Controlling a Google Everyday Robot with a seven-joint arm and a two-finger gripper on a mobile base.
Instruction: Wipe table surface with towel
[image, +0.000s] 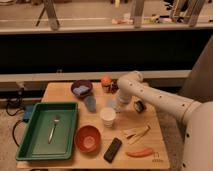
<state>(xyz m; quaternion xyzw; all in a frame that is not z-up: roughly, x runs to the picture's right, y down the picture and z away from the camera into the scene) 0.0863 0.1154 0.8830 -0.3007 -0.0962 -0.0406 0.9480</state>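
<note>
Gripper (120, 103) low over the light wooden bench (60, 93), just behind the white paper cup (107, 116). Towel can't be made out near it. Grip opening: can't tell.

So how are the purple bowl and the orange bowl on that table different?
The purple bowl is dark and sits toward the far edge of the table; the orange bowl is brighter and sits near the front, beside the green tray. The purple bowl holds something blue; the orange bowl looks empty. Both stand upright on the table. The gripper is down by the white cup, touching neither bowl.
</note>
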